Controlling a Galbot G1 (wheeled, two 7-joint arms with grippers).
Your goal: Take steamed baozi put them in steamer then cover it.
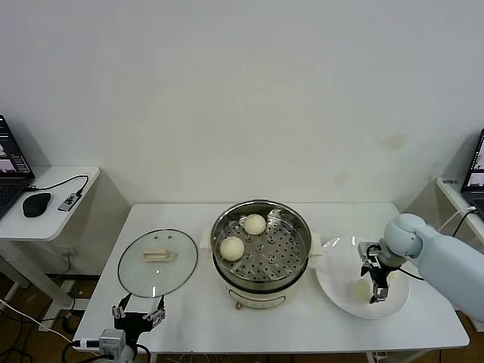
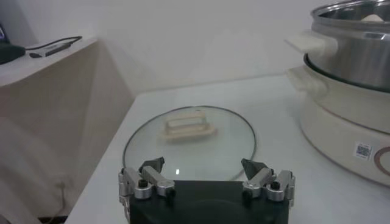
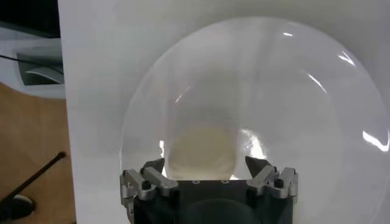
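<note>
The steamer (image 1: 261, 249) stands mid-table with two steamed baozi (image 1: 255, 224) (image 1: 232, 248) on its perforated tray. One more baozi (image 1: 358, 289) lies on the white plate (image 1: 336, 276) to the right. My right gripper (image 1: 376, 283) hangs open just over that bun; in the right wrist view the baozi (image 3: 203, 149) lies between and beyond the spread fingers of the gripper (image 3: 205, 164). The glass cover (image 1: 157, 261) lies flat left of the steamer. My left gripper (image 1: 138, 311) waits open at the table's front edge, facing the cover (image 2: 189, 143) and apart from it.
A small side table (image 1: 45, 208) at the left holds a mouse, a cable and a laptop's corner. Another side table with a laptop (image 1: 475, 178) is at the right. The steamer's side handle (image 2: 311, 42) juts toward the cover.
</note>
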